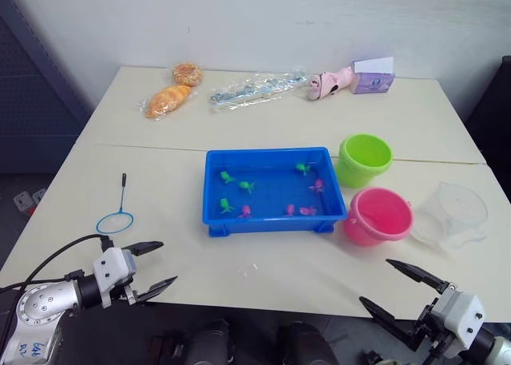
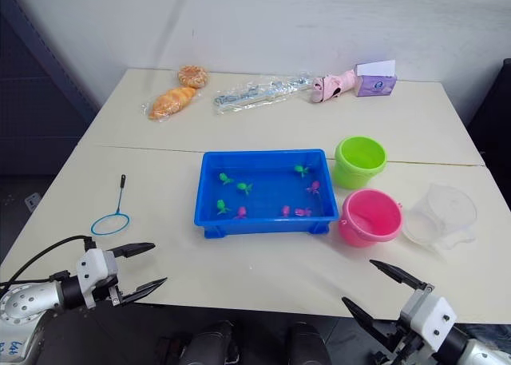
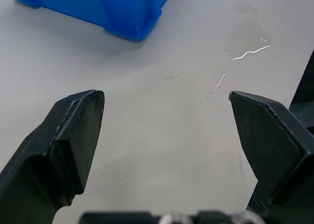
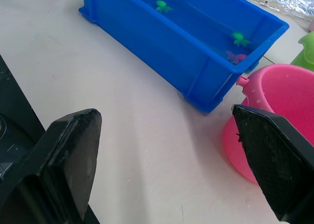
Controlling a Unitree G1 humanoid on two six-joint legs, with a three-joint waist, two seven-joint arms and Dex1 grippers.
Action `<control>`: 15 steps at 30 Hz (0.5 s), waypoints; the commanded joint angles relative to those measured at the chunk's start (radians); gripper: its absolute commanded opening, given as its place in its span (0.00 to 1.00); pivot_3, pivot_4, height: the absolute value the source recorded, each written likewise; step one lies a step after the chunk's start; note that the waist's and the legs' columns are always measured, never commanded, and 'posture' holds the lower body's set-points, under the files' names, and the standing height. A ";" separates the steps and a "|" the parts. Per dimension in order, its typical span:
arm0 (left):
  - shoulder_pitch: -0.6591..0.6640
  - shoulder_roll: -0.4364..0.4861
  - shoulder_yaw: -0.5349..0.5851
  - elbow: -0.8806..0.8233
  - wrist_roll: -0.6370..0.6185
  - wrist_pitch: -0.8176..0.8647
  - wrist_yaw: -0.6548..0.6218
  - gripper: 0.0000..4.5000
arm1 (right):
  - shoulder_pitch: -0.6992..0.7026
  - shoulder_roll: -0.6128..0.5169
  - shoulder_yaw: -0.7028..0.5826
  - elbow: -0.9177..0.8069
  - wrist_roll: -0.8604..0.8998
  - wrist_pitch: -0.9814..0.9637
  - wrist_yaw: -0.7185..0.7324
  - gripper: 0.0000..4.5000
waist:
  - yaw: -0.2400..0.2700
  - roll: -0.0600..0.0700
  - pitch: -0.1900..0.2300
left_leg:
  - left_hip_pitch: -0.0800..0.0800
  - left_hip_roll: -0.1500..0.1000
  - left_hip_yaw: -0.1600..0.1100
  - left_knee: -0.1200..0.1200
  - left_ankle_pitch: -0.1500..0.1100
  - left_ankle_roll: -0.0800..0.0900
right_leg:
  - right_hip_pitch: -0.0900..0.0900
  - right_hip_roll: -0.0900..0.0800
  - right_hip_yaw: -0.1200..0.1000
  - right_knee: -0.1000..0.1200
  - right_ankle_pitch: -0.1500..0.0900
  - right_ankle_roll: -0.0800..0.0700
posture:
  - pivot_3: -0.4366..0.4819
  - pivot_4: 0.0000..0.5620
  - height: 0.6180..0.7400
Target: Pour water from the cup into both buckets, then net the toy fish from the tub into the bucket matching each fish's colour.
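The blue tub (image 1: 214,191) sits mid-table with several green and pink toy fish (image 1: 246,187) in it. To its right stand the lime green bucket (image 1: 365,160) and the pink bucket (image 1: 378,216). Right of the pink bucket lies the clear cup (image 1: 452,214). The net (image 1: 116,217) lies on the table left of the tub. My left gripper (image 1: 155,266) is open near the front left edge, below the net, holding nothing. My right gripper (image 1: 399,291) is open at the front right edge, in front of the pink bucket (image 4: 274,99), also empty.
Along the far side of the table (image 1: 263,277) lie wrapped bread (image 1: 168,100), a round pastry (image 1: 188,73), a clear plastic packet (image 1: 257,88), a pink toy (image 1: 329,83) and a purple box (image 1: 372,79). Small water streaks (image 3: 245,55) glint on the table near my left gripper.
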 commanded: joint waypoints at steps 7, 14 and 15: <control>-0.053 0.105 -0.039 -0.304 -0.272 0.344 -0.127 0.98 | 0.022 0.033 -0.088 0.000 0.061 0.013 -0.069 1.00 | 0.002 0.001 -0.001 | 0.000 0.000 0.000 0.002 0.000 0.000 | 0.001 0.000 0.000 0.002 0.000 0.000 | 0.48 0.27 1.00; -0.280 0.057 -0.155 -0.460 -0.396 0.554 -0.084 0.98 | 0.074 0.239 -0.216 -0.021 0.134 0.092 -0.332 1.00 | 0.003 0.004 -0.002 | 0.000 0.000 -0.002 0.001 0.002 -0.002 | 0.001 0.000 0.000 0.003 0.000 0.000 | 0.48 0.27 1.00; -0.308 0.047 -0.162 -0.462 -0.399 0.566 -0.077 0.98 | 0.075 0.267 -0.220 -0.033 0.133 0.110 -0.370 1.00 | 0.002 0.004 -0.003 | 0.000 0.000 -0.001 0.002 0.002 -0.002 | 0.001 0.000 0.000 0.003 0.000 0.000 | 0.48 0.27 1.00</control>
